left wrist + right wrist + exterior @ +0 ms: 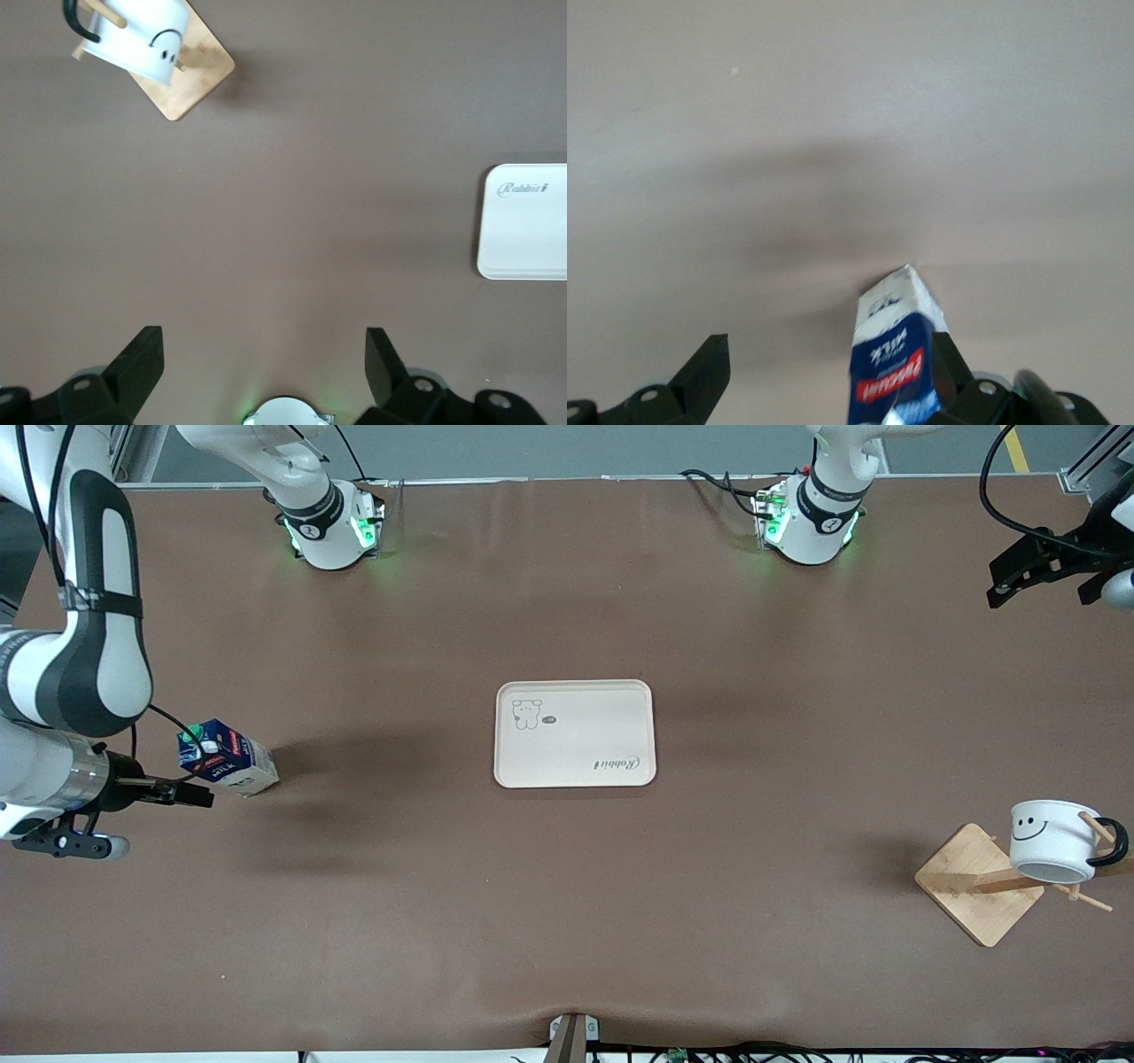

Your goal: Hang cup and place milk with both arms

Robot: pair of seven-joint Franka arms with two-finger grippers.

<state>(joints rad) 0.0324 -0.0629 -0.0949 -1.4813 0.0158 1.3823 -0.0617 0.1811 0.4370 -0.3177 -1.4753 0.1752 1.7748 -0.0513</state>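
Note:
The milk (227, 757), a dark blue carton with a green cap, stands on the brown table at the right arm's end. My right gripper (189, 781) is open beside it. In the right wrist view the milk (893, 367) sits close against one finger (950, 367), with a wide gap to the other. The white smiley-face cup (1052, 840) hangs by its black handle on a peg of the wooden rack (976, 886) at the left arm's end. My left gripper (1006, 579) waits open and empty, high over the table's edge. Its wrist view shows the cup (142, 37) far from the left gripper (264, 359).
A cream tray (574, 766) with a small bear drawing lies flat in the middle of the table; the left wrist view shows one end of the tray (524, 257). The two arm bases stand along the table's edge farthest from the front camera.

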